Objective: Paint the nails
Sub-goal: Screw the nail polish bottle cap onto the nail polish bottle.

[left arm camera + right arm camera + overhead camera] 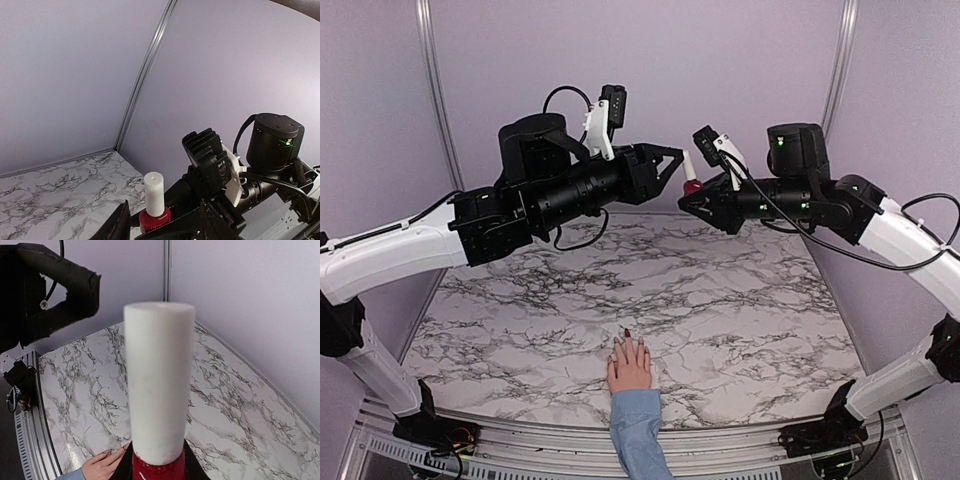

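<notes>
A pale pink hand (pixel 630 366) with a light blue sleeve (pixel 638 432) lies flat at the table's near edge. Its nails (pixel 627 334) are tiny; one fingertip looks dark red. The hand also shows in the right wrist view (pixel 102 466). My right gripper (pixel 694 198) is shut on the dark red polish bottle (pixel 692 185) and holds it upright, high above the far table. Its white cap (pixel 159 385) is on. My left gripper (pixel 672 168) is open, with its jaws spread either side of the bottle (pixel 155 218) and level with its cap (pixel 154 194), not touching it.
The marble table (pixel 740 300) lies below both raised arms. Purple walls close the back and sides, with a metal corner post (pixel 142 80). A metal rail (pixel 520 445) runs along the near edge beside the arm bases.
</notes>
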You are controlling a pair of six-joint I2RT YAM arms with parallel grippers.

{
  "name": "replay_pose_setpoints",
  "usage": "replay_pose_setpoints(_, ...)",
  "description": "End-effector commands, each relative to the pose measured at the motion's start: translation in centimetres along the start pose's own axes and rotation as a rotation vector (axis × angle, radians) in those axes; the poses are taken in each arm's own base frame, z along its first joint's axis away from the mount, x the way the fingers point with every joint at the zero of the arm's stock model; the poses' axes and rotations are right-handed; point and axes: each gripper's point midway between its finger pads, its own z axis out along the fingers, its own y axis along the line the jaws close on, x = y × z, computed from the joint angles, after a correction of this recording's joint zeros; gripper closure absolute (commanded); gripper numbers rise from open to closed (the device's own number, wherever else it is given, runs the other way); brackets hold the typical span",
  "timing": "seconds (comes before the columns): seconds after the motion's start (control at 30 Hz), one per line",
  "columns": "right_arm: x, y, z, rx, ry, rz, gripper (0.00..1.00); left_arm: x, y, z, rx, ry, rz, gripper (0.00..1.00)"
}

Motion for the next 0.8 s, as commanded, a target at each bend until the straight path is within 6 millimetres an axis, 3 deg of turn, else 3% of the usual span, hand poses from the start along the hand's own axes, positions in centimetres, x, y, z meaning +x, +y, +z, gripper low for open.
replay_pose_setpoints(0.0,-2.0,-0.9,-0.6,0.064,-0.040,0.013,1.00,0.7,1.2,0.8,-0.103,0.025,-0.027,0.54)
replay_pose_setpoints(0.27,-1.5,-1.0,0.3,0.057,-0.016,0.013,1.00,2.0,1.5,1.8,-0.121,0.054,-0.007,0.55)
replay_pose_setpoints(0.77,-1.3,0.2,0.6,-0.012,-0.011,-0.013,1.00,2.4,1.3,3.4,-0.122,0.069,-0.009,0.57)
